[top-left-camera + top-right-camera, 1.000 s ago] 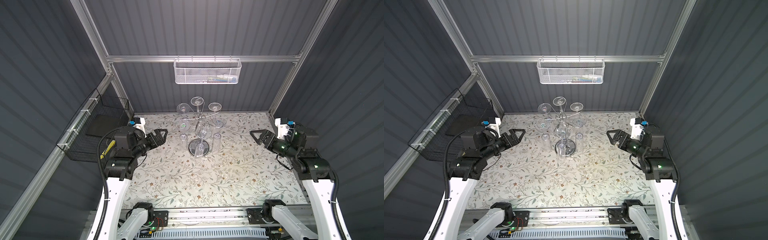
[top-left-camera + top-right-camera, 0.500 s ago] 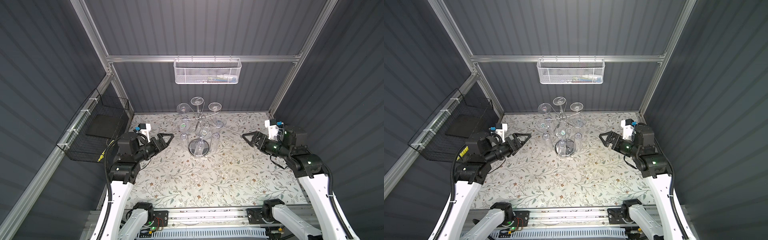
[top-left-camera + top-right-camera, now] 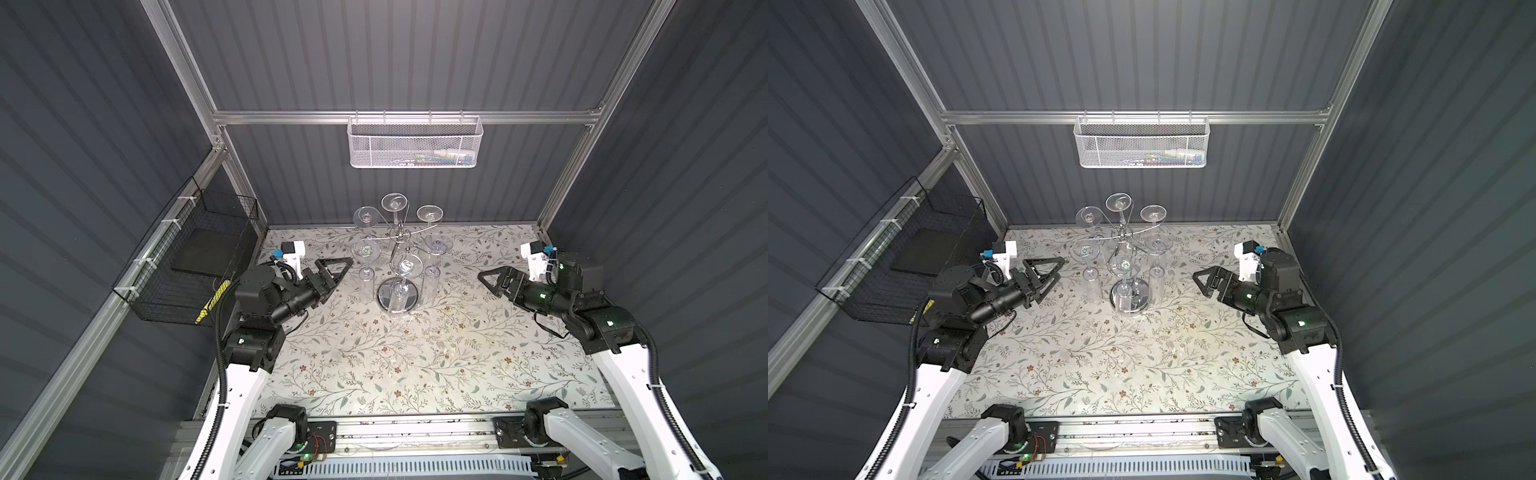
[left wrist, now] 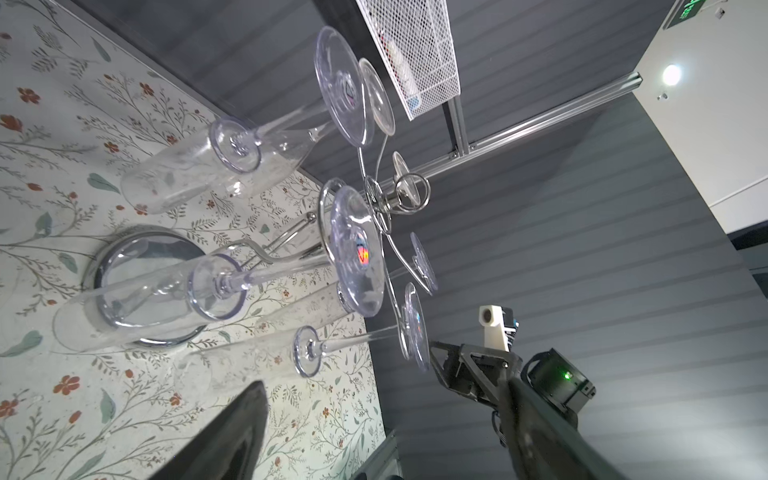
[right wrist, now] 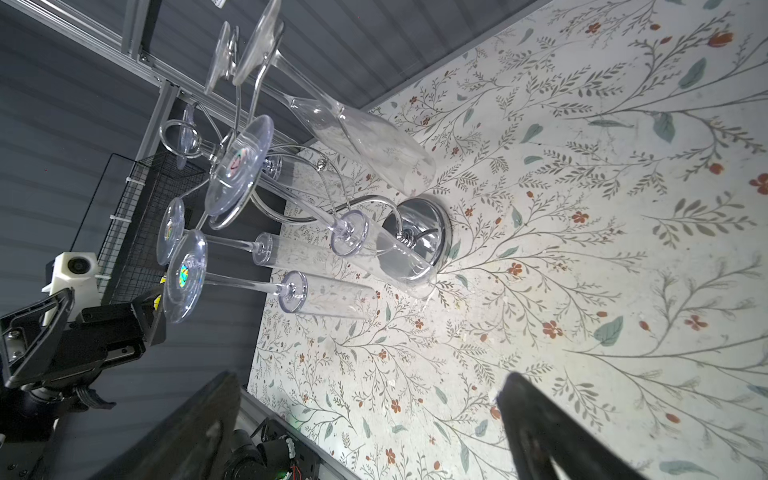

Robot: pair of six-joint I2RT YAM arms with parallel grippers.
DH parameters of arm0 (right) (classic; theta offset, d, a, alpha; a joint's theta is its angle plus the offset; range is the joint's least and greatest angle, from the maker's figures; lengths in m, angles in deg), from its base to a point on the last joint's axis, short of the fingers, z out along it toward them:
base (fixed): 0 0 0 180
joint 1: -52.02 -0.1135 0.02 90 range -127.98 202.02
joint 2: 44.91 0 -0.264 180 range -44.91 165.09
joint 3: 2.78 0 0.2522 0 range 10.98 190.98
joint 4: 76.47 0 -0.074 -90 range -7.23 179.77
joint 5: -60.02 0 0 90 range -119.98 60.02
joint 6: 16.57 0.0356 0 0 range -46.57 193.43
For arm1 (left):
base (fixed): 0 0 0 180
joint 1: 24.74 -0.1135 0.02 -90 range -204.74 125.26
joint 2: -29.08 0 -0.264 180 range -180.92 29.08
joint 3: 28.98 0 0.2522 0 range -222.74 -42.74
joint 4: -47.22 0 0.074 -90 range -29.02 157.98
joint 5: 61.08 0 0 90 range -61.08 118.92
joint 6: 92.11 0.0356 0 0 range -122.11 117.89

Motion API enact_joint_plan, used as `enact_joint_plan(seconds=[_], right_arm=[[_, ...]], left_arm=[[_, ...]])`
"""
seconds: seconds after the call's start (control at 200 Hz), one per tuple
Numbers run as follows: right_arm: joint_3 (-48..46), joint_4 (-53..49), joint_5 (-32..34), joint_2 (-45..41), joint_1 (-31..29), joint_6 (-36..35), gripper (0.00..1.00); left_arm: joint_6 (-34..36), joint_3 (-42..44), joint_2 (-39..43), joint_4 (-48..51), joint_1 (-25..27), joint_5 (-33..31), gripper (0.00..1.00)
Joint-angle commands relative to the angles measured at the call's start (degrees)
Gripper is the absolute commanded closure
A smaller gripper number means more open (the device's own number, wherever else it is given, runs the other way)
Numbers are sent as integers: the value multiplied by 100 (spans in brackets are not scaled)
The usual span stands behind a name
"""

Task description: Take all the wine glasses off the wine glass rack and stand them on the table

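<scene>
Behind clear glasses [image 3: 407, 264], wine glass rack [image 3: 400, 237] stem indistinct

In both top views the rectangular tabletop [image 3: 415, 365] [image 3: 1100, 353] is covered in a pale cream sheet printed with trailing grey-green leafy twigs and small rust-red flowers, lightly scuffed and speckled near its middle. Standing directly on it is the shiny chrome wire wine glass rack [image 3: 409, 297] [image 3: 1140, 297], upright on its round mirrored disc base. It stands toward 12 o'clock from the table's centre, nearer the back edge than the front and about midway between the 9 and 3 o'clock sides. Both wrist views show the disc lying flat, with the floral print running right up to its rim.
</scene>
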Motion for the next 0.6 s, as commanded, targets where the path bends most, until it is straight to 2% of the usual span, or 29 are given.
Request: enact_joint_plan(seconds=[0.0,0.105,0.595], right_arm=[[-86,92,-35,-21,-37,42,1],[-93,121,-58,7,-40,49,1],[-242,199,-64,-2,-37,120,1]], left_arm=[[-141,127,-48,-333,296,-181,11],[-223,155,-118,-519,438,-277,12],[-619,300,-221,-1070,484,-321,15]])
